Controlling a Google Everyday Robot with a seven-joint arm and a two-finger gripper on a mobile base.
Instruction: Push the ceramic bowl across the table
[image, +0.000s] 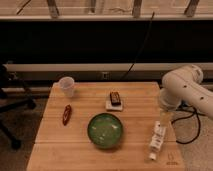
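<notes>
The ceramic bowl (105, 130), wide, shallow and glossy green with pale marks inside, sits on the light wooden table (135, 107) near the front middle. My white arm (182, 90) reaches in from the right and bends down over the table's right edge. The gripper (164, 118) hangs there, to the right of the bowl and well apart from it, high above the upper end of a white bottle. It is open and holds nothing.
A translucent plastic cup (66, 86) stands at the back left. A small red object (66, 114) lies left of the bowl. A dark bar on a white napkin (114, 100) lies behind the bowl. The white bottle (157, 139) lies at the front right. A black chair (10, 107) stands left of the table.
</notes>
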